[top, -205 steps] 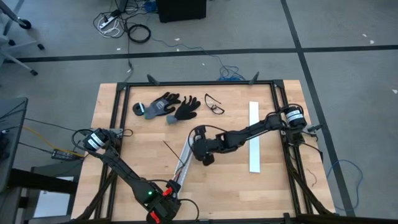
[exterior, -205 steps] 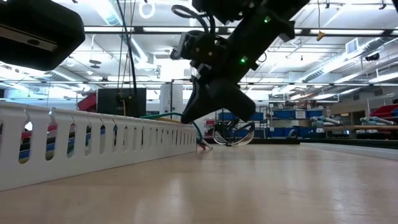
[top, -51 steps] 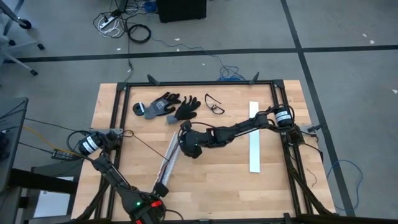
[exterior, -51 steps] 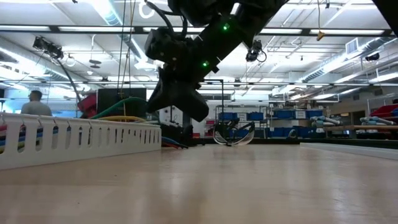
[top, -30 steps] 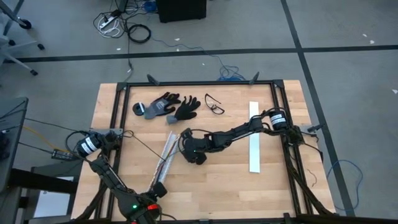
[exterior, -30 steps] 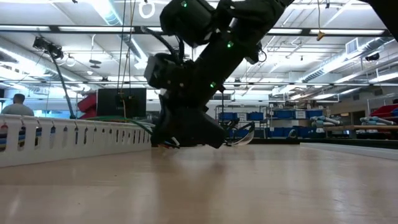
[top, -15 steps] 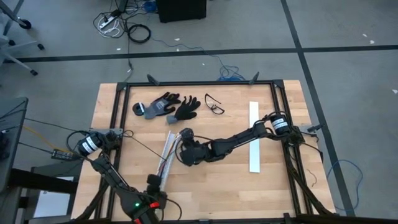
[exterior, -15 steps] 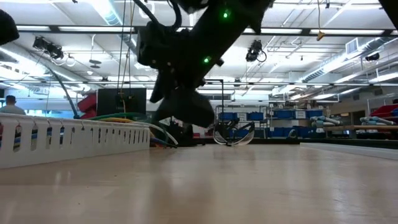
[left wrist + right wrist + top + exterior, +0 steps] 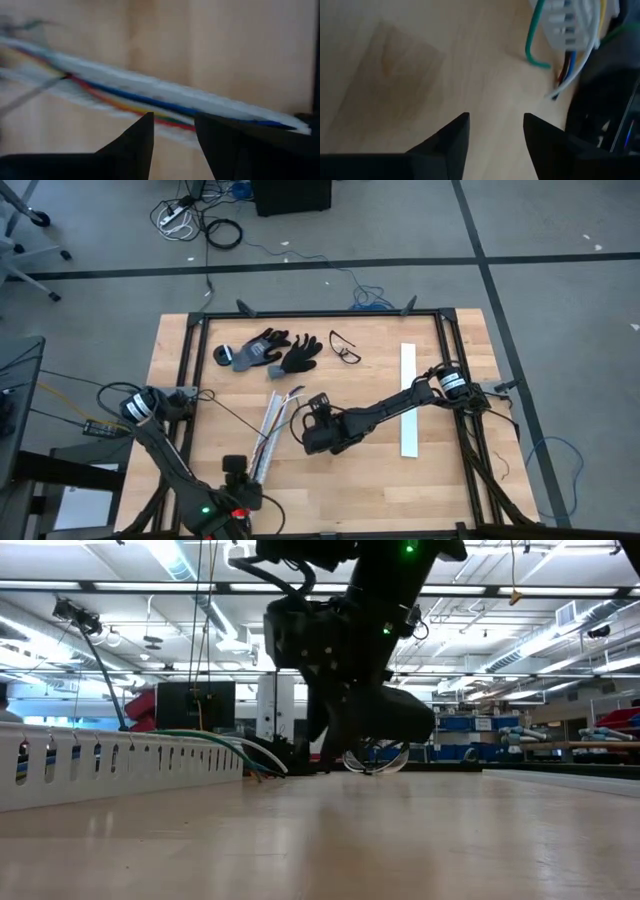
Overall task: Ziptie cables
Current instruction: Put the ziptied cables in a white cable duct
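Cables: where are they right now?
High view: the cables lie in a white slotted strip left of table centre, between the left tool and right tool.

No text, label, brand, number or sign can be read anywhere in these views — not on the arms, not on the table, and not in the room behind it.
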